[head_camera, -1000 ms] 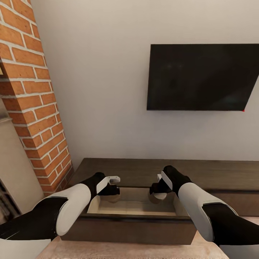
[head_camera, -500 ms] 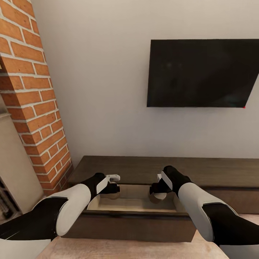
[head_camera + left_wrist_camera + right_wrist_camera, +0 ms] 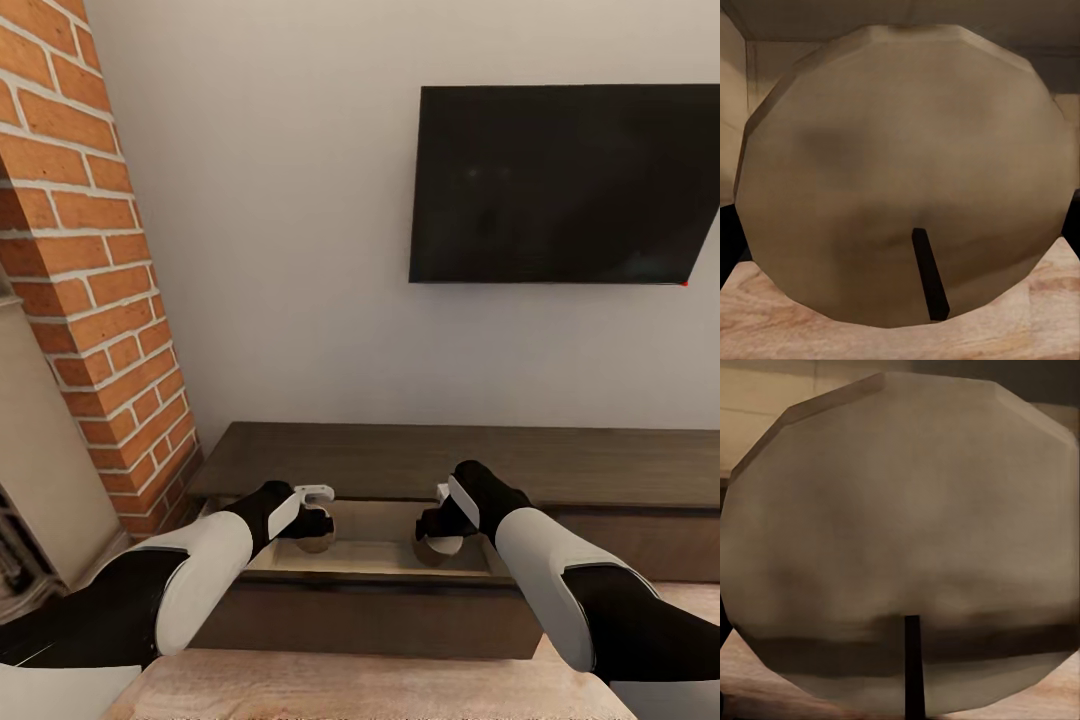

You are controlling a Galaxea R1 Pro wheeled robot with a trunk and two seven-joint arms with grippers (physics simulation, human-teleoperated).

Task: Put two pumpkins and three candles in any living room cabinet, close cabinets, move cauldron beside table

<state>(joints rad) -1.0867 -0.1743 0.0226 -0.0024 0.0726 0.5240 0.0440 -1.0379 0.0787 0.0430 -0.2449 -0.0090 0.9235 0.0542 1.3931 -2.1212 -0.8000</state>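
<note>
Above the open cabinet drawer (image 3: 370, 560), the left pincer (image 3: 316, 528) grips one candle (image 3: 318, 541) and the right pincer (image 3: 436, 530) grips another candle (image 3: 437, 548), each closed on its load.

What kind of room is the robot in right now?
Most likely a living room: a black TV hangs on the pale wall, a long low dark-wood cabinet runs beneath it, and a brick fireplace column stands at the left.
</note>
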